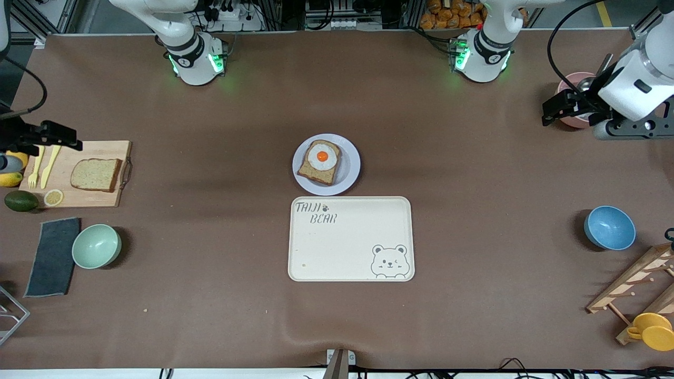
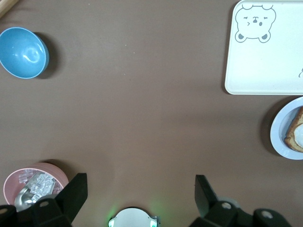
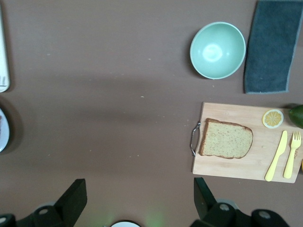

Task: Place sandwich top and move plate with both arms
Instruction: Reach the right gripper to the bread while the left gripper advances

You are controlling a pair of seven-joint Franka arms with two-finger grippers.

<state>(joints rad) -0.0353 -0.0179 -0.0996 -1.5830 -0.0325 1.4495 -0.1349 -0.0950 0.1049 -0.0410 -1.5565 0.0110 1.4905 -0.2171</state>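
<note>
right gripper [image 1: 71,141]: hung with fingers spread and empty, over the fork-and-knife end of the cutting board [image 1: 79,197], at the right arm's end of the table.
left gripper [image 1: 550,111]: also parted and empty, up beside the pink bowl [image 1: 571,122] at the left arm's end; this arm waited.
sandwich top [image 1: 96,175]: lay flat on the board, just beside the right gripper, toward the board's handle [image 1: 126,173] end and slightly nearer the front camera than the spot under the gripper. Nothing touched it.
long axis: ran along the board's length, toward the handle; the shorter crust-to-crust span looked like the easier one to pinch.
nearer arm: right, clearly. The left gripper was well apart, with the whole table in between.
plate [image 1: 349,176]: sat mid-table, touching or nearly touching the tray's [image 1: 351,263] edge that lies away from the front camera; it held the egg slice [image 1: 320,161].
coming move (judgement): right arm shifts toward the handle, drops, grips the slice, then carries it to the plate.
</note>
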